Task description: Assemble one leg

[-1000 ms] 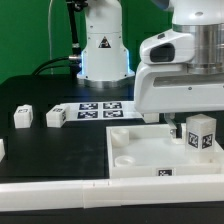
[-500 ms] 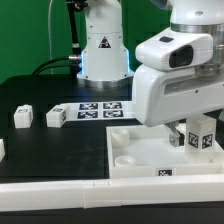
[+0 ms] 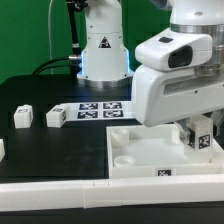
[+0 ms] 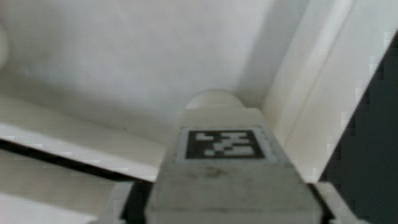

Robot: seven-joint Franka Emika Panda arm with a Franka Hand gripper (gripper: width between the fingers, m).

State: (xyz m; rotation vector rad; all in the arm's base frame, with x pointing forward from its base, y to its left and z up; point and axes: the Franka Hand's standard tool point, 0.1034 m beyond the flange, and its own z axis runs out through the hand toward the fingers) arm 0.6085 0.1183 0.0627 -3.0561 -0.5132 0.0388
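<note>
My gripper (image 3: 197,128) is shut on the leg (image 3: 204,133), a small white block with a black-and-white tag. It holds the leg upright over the right corner of the large white tabletop (image 3: 140,152). The big white hand hides only the upper part of the fingers in the exterior view. In the wrist view the leg (image 4: 222,150) fills the space between my gripper's (image 4: 228,208) jaws. Its rounded tip points at the tabletop's surface (image 4: 125,60). I cannot tell whether the tip touches the tabletop.
Two more white legs (image 3: 22,117) (image 3: 56,116) stand on the black table at the exterior view's left. A third (image 3: 1,150) is cut off by the left edge. The marker board (image 3: 97,108) lies in front of the robot base (image 3: 103,55).
The hand has turned and shifted a little toward the exterior view's left, now covering more of the leg. The leg is now gripped and has barely moved.
</note>
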